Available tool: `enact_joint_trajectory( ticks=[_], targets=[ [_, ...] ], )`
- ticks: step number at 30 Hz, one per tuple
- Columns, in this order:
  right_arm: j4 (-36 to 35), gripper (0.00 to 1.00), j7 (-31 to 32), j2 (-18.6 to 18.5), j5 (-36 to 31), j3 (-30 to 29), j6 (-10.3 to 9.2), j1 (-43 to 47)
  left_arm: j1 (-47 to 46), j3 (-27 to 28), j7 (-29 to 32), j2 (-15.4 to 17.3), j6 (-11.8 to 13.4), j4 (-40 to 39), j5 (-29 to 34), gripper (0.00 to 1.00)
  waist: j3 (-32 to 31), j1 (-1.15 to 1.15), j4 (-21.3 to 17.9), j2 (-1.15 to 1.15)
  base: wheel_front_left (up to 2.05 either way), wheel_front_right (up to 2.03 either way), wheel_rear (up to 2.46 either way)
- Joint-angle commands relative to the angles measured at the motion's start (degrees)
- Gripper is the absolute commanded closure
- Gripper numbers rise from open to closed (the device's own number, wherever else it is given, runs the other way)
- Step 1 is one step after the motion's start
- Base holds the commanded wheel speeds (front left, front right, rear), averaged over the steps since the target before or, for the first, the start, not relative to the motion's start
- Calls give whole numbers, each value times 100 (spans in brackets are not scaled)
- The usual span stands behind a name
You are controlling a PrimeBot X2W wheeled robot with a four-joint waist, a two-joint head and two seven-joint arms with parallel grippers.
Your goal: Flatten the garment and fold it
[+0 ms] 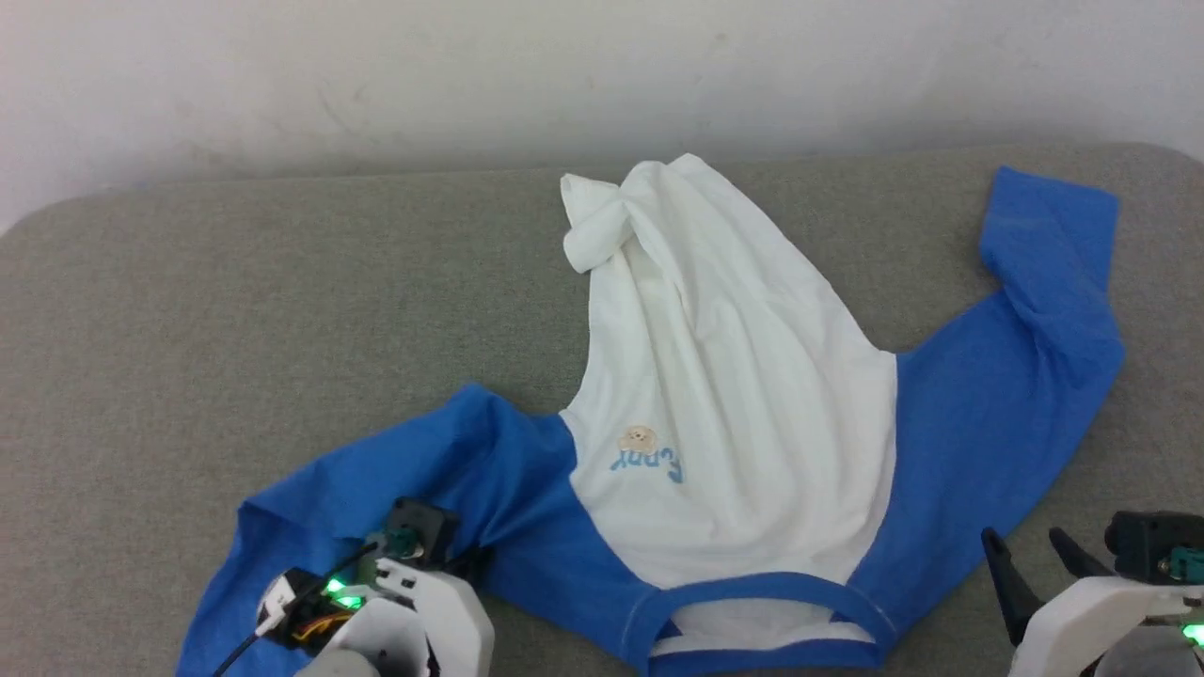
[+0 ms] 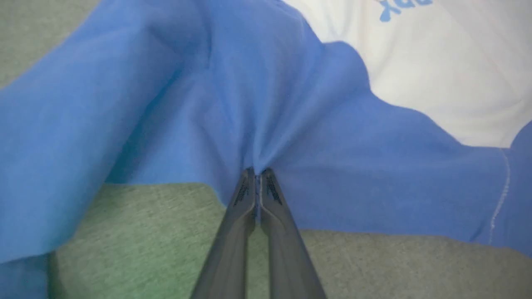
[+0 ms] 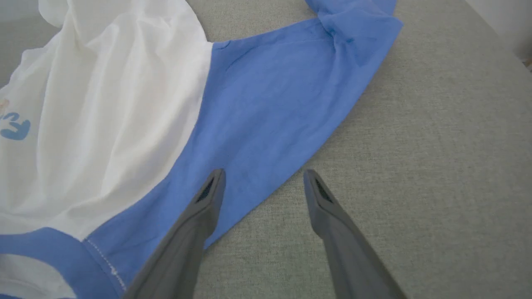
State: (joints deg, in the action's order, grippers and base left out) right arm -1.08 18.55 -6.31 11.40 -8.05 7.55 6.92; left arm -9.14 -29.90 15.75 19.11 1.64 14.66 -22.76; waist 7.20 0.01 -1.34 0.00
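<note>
The garment lies crumpled on the grey table, neckband nearest me and the white body running away to a twisted hem. A small tan figure and blue lettering mark the chest. My left gripper sits low on the left blue sleeve. In the left wrist view its fingers are shut on a pinched fold of that sleeve. My right gripper stands open beside the right sleeve. One finger hovers over the sleeve's edge, the other over bare table.
The padded grey table spreads wide to the left of the shirt, its far edge meeting a pale wall. The right sleeve's cuff bends up near the table's rounded far right corner.
</note>
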Motion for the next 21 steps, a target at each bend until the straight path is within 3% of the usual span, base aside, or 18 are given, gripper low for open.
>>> enact_joint_trajectory(
  ticks=[1,6,7,8,14,21],
  targets=[
    [60,0,78,83,-59,-87,-6,79,218,109,7,254,189,139,23,100,-119,-1,144,0,0,0,0],
    [215,0,234,228,-101,-315,-6,44,340,122,-309,229,135,48,-48,100,-171,-1,294,0,0,0,0],
    [236,0,258,244,-114,-370,-6,3,336,90,-385,203,128,18,-20,18,-181,-1,323,0,0,0,0],
    [260,0,286,259,-116,-436,-6,-54,328,100,-499,158,152,-16,-16,0,-189,-1,349,0,0,0,0],
    [490,0,505,286,-189,-570,-6,-436,271,160,-1212,-11,198,-204,32,0,-210,-1,477,0,0,0,0],
    [1265,0,863,277,-462,-864,-6,-1012,193,271,-2130,-117,240,-236,110,0,-99,-1,667,0,0,0,0]
  ],
)
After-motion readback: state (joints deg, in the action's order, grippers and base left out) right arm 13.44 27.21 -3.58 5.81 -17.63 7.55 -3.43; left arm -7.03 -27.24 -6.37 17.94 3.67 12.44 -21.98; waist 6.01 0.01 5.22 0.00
